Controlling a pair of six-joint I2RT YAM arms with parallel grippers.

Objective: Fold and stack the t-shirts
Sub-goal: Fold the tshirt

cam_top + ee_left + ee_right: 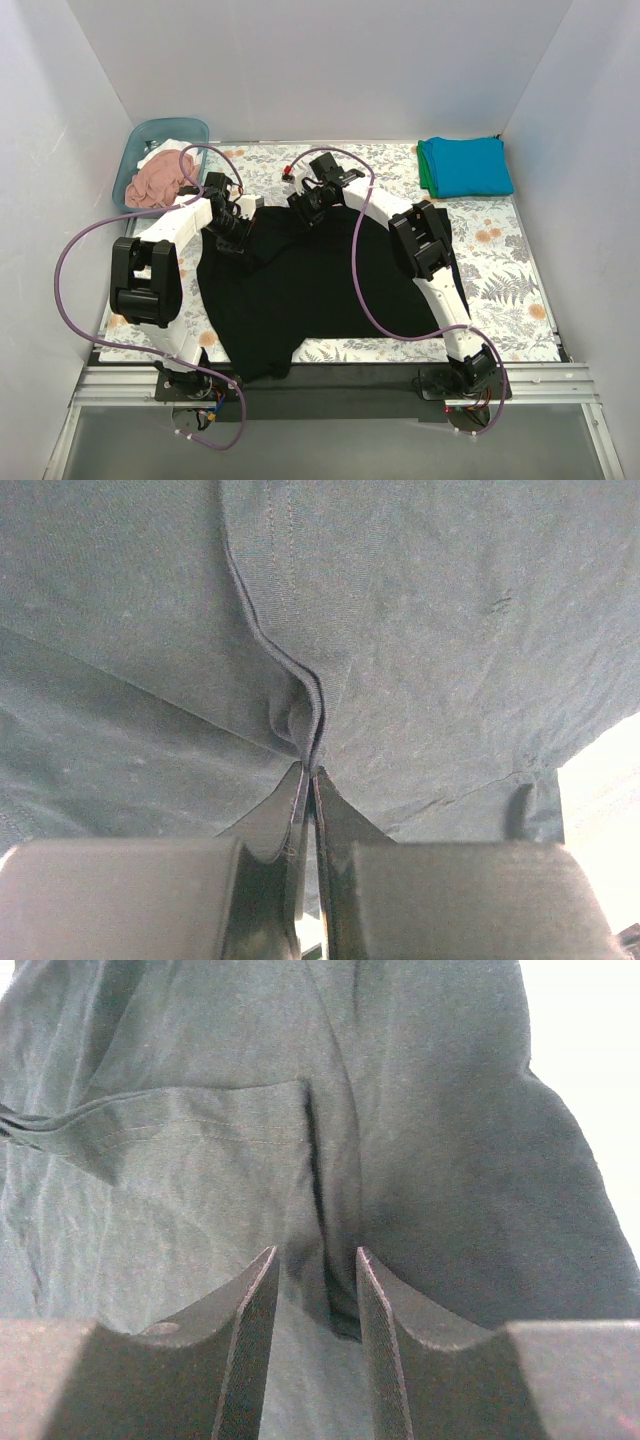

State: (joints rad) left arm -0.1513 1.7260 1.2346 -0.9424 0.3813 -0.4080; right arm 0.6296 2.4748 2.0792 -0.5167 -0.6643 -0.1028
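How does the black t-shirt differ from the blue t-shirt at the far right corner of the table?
The black t-shirt lies spread open; the blue t-shirt is folded into a rectangle. The left gripper pinches a fold of the black t-shirt; the blue t-shirt lies untouched. The blue t-shirt rests on a green t-shirt; the black t-shirt lies on the floral tablecloth. Both are plain-coloured.

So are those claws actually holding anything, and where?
The left gripper pinches a stitched edge of the black shirt. The right gripper straddles a fold, jaws apart, not gripping yet.
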